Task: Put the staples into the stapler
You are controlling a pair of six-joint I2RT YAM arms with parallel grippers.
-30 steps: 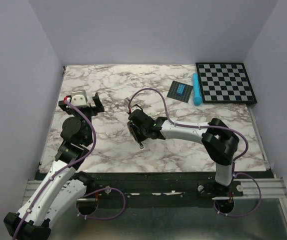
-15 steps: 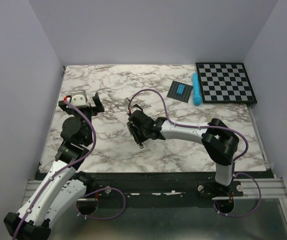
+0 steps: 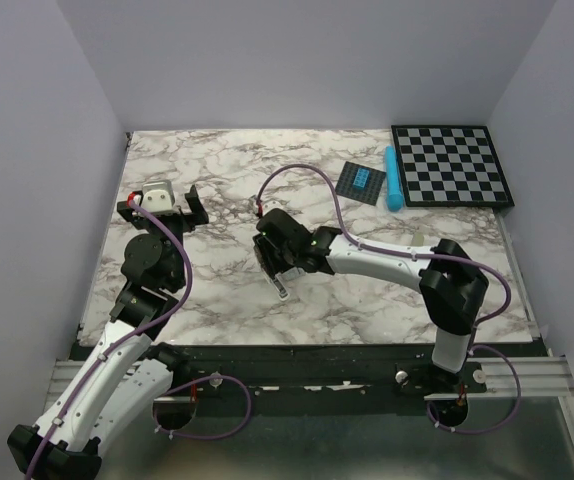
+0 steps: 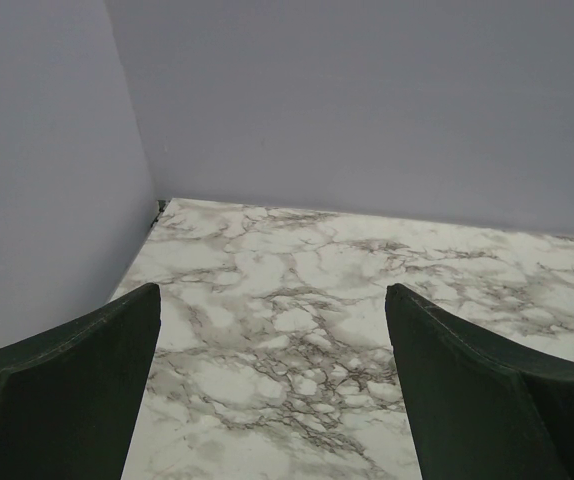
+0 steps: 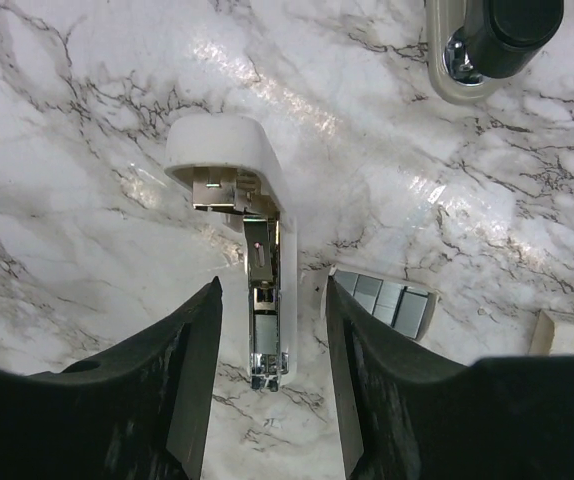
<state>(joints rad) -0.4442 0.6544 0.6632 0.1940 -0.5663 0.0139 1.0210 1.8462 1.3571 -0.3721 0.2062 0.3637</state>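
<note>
Stapler [image 5: 257,250] lies opened near the desk's [image 3: 217,170] middle, silver channel upward, apparently ready for the staples [image 5: 387,303] just beside it. My right tool [image 5: 272,295] straddles it, jaws parted, touching nothing. My left tool [image 4: 272,300] gapes wide, empty.

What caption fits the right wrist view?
Open right gripper straddles the stapler, its metal channel exposed; staples lie beside it.

Left arm [image 3: 142,290] folded up on my side, elbow bent. Left end effector [image 4: 272,290] aimed forward, jaws spread all the way, gripping nothing. Right arm [image 3: 377,262] stretched inward toward centre, wrist tipped down. Right end effector [image 5: 272,285] pointing down, jaws partway apart, not pinching.
</note>
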